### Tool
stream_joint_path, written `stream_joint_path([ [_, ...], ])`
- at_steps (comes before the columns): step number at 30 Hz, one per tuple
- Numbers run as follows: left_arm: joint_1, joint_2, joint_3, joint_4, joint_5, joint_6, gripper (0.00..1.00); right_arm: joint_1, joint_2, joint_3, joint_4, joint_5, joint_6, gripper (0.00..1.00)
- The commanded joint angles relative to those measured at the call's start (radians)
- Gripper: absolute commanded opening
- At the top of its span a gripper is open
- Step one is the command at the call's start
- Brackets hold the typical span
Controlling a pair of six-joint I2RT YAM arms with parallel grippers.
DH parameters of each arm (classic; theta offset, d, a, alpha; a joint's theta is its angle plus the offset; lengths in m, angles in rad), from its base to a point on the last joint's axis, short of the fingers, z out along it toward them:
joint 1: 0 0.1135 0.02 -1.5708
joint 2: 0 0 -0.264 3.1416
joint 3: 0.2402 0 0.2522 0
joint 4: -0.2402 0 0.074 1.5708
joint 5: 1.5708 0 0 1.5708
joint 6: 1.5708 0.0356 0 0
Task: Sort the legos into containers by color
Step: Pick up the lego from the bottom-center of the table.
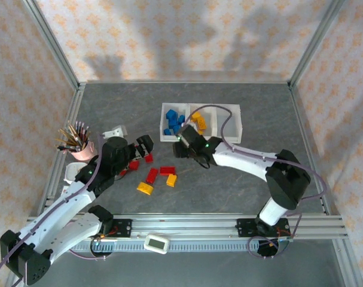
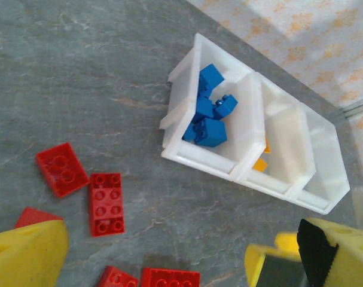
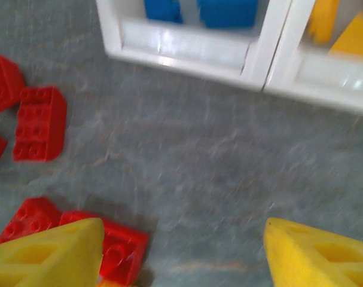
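The right tool [image 3: 184, 254] hangs with its yellow fingers [image 3: 55, 254] spread wide and nothing between them, over bare grey tabletop [image 3: 217, 155] just near of the containers [image 3: 187, 51]. A red lego [image 3: 118, 245] lies partly under its left finger, and more red legos [image 3: 40, 122] are scattered farther left. From above, the right tool [image 1: 182, 147] sits close to the near wall of the row of bins, about where the left and middle bins meet.

The left tool [image 2: 169, 254] is also spread wide and grips nothing, its fingers [image 2: 26, 254] framing red legos lying flat on the tabletop below. In the top view it [image 1: 144, 145] hovers to the left of the right tool, apart from it.

Blue legos [image 2: 208, 116] are heaped in the left container and yellow legos [image 1: 199, 121] in the middle one. Near of the bins, the red legos lie loose on the tabletop alongside two loose yellow legos [image 1: 145, 188], one at the near left of the cluster, the other [image 1: 171, 179] just right of it. A pink cup of pencils [image 1: 79, 146] stands at the left edge, beside the left arm.
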Motion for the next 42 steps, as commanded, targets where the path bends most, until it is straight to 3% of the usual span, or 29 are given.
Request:
stream_joint_path([
  [1, 0.011, -0.042, -0.028, -0.070, -0.014, -0.033, 0.99, 0.062, -0.020, -0.040, 0.031, 0.005, 0.139, 0.74],
  [7, 0.011, -0.060, -0.051, -0.104, 0.004, -0.041, 0.99, 0.170, 0.044, -0.054, 0.067, 0.040, 0.234, 0.81],
  [17, 0.011, -0.081, -0.075, -0.114, -0.004, -0.047, 0.99, 0.215, 0.163, -0.024, 0.059, 0.093, 0.292, 0.83],
  [25, 0.012, -0.077, -0.084, -0.091, 0.010, -0.055, 0.99, 0.242, 0.112, -0.072, 0.005, 0.144, 0.305, 0.69],
  [37, 0.011, -0.072, -0.077, -0.079, 0.011, -0.055, 0.99, 0.246, 0.087, -0.080, 0.005, 0.174, 0.285, 0.35],
  [42, 0.011, -0.072, -0.067, -0.065, 0.016, -0.050, 0.99, 0.241, 0.046, -0.051, -0.031, 0.201, 0.261, 0.33],
])
